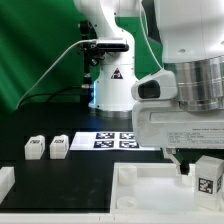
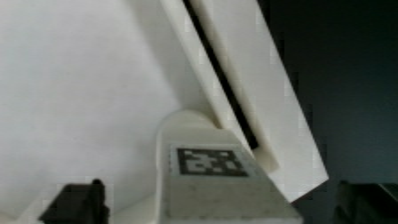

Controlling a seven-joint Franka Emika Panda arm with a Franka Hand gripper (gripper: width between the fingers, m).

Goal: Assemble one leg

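Observation:
In the wrist view a leg [image 2: 210, 165], a small white block with its tag facing the camera, stands between my gripper's [image 2: 217, 212] dark fingertips [image 2: 75, 203]. A gap shows on each side, so the jaws are open around it. The leg stands on the large white tray-like piece [image 2: 71, 90], close beside its raised rim [image 2: 240, 80]. In the exterior view the same leg [image 1: 208, 181] shows under my gripper [image 1: 190, 170] at the right, over the tray piece [image 1: 140, 188]. Two more legs [image 1: 35, 148] [image 1: 59, 146] lie on the black table at the left.
The marker board [image 1: 118, 140] lies flat behind the tray piece. The arm's white base [image 1: 110, 85] stands at the back with a cable running to the left. Another white part [image 1: 5, 181] sits at the lower left edge.

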